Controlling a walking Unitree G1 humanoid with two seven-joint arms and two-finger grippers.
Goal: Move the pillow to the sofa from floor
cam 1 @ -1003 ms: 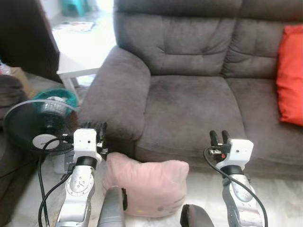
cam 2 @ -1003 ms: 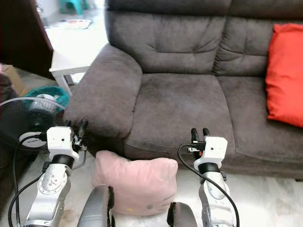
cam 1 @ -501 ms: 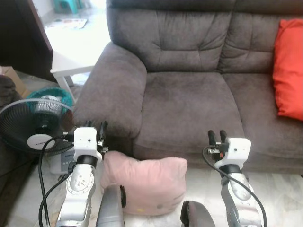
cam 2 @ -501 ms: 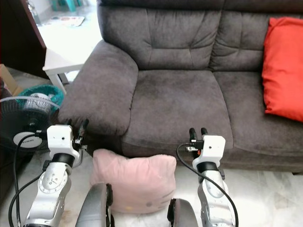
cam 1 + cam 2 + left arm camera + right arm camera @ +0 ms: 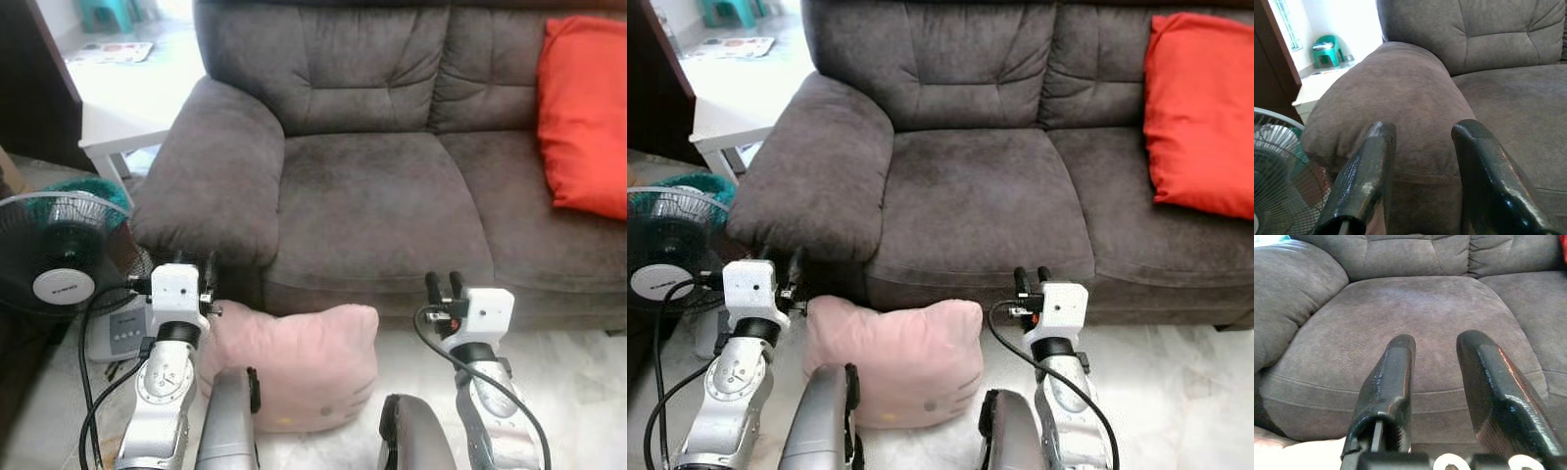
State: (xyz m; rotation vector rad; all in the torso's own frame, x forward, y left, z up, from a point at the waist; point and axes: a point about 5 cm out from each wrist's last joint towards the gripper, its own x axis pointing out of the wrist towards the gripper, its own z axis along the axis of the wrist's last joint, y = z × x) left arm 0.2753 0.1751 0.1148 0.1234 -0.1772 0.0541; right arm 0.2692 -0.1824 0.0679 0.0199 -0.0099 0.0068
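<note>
Pink cat-face pillow [image 5: 294,367] lying on the pale floor [image 5: 578,382], pressed against the front base of the dark grey sofa [image 5: 377,201], below its left seat cushion. Left end effector [image 5: 196,269] raised beside the sofa's armrest [image 5: 211,181], fingers spread wide, empty. Right end effector [image 5: 443,286] raised before the sofa's seat edge, fingers parted, empty. Both flanking the pillow, likely readying a two-sided squeeze. Red cushion [image 5: 585,113] on the sofa's right seat. Standing fan [image 5: 59,269] left of the sofa.
</note>
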